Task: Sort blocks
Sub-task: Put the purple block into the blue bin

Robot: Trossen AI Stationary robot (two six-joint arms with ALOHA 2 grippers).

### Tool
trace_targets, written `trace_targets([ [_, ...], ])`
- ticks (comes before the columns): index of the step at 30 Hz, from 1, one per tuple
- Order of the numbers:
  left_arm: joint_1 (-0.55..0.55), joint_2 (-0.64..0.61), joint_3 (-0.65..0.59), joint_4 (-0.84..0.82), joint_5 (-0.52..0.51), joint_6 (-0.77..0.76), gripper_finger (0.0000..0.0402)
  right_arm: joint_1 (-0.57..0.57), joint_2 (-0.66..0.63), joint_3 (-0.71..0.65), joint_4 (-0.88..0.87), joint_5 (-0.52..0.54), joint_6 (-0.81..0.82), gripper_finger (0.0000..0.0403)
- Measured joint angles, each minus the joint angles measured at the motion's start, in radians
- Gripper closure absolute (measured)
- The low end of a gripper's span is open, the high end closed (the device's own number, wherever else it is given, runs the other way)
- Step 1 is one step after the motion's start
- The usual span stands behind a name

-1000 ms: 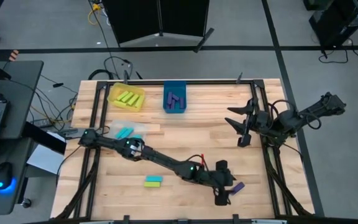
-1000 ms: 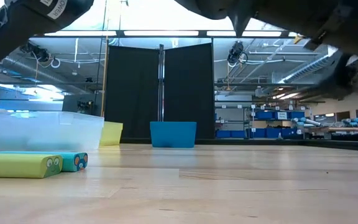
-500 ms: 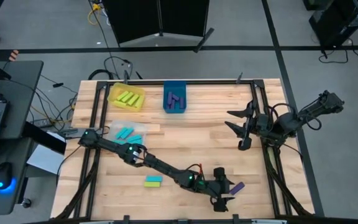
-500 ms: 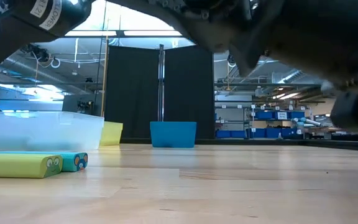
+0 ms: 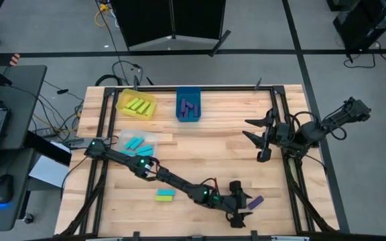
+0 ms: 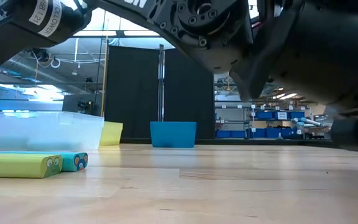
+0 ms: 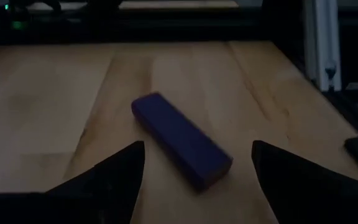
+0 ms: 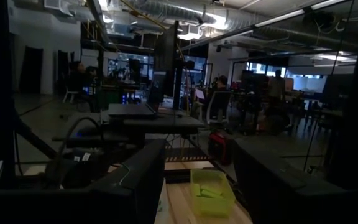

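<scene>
Mostly sorted: lime bars in the yellow bin [image 5: 136, 104], purple in the blue bin [image 5: 189, 106], leaving the dark purple flat block [image 5: 254, 201] between the spread left tool [image 5: 238, 209], plus a lime-and-teal pair [image 5: 165, 195] mid-bench.

Purple block [image 7: 180, 140] between seemingly parted pincer [image 7: 197, 168] fingers.

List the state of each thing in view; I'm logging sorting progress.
Left gripper: open, straddling purple block.
Purple block: flat on table, ungrasped.
Right gripper: open, waiting at table's right.
Yellow bin: holds lime blocks.
Blue bin: holds purple blocks.
Lime and teal blocks: loose, unsorted.
</scene>
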Motion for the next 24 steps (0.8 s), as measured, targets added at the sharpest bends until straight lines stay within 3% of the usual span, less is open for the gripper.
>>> trace_targets([
  [24, 0.014, 0.036, -0.001, 0.04, -0.02, -0.027, 0.0098, -0.001, 0.0, 0.0, 0.001, 0.025, -0.001, 0.0204],
])
